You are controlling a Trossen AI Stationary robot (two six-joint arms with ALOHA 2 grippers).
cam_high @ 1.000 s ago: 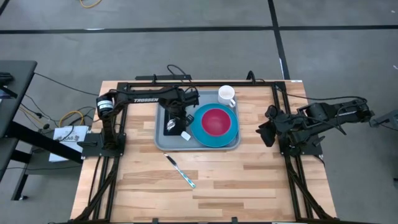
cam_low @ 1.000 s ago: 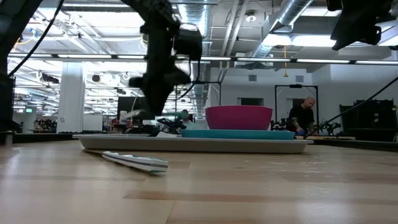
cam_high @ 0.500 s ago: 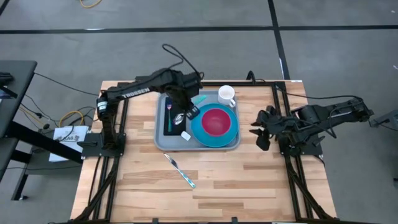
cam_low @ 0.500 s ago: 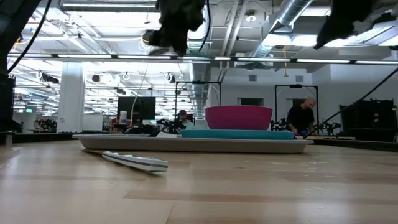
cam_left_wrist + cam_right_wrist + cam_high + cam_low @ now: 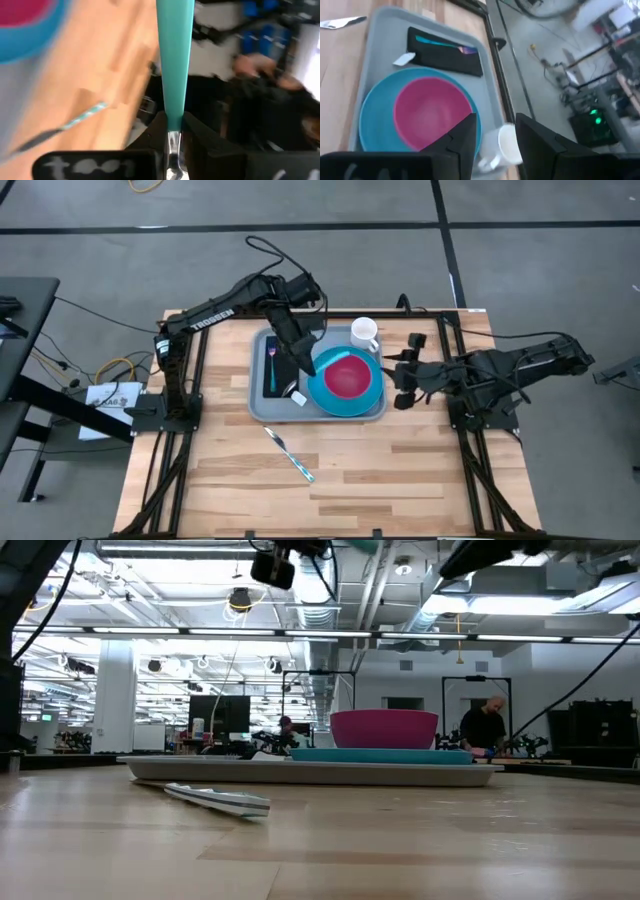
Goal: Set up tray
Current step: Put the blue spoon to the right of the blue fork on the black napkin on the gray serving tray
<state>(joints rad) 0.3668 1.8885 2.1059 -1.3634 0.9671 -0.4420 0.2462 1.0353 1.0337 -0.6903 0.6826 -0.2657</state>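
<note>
Tray (image 5: 262, 402) lying flat on the far middle of the wooden worktop (image 5: 400, 470), long axis running left to right. On its right part sits a blue plate (image 5: 322, 392) carrying a pink bowl (image 5: 347, 375); a white mug (image 5: 364, 332) stands in its far right corner. On its left part lies a black napkin (image 5: 272, 376), long axis near to far, with a utensil (image 5: 270, 352) on top.

Left gripper (image 5: 298, 352), raised above the tray between napkin and plate, fingers (image 5: 197, 137) clenched on the metal end of a teal-handled utensil (image 5: 174, 60), whose handle points straight out beyond the fingers.

Right gripper (image 5: 397, 385), just right of the tray above the worktop, fingers (image 5: 462, 140) spread apart and holding nothing; its wrist view looks across the tray toward plate, bowl, mug and napkin.

A further teal-handled utensil (image 5: 290, 455) lies on the bare worktop near of the tray, set diagonally.

A person (image 5: 484, 730) shows in the room beyond.
</note>
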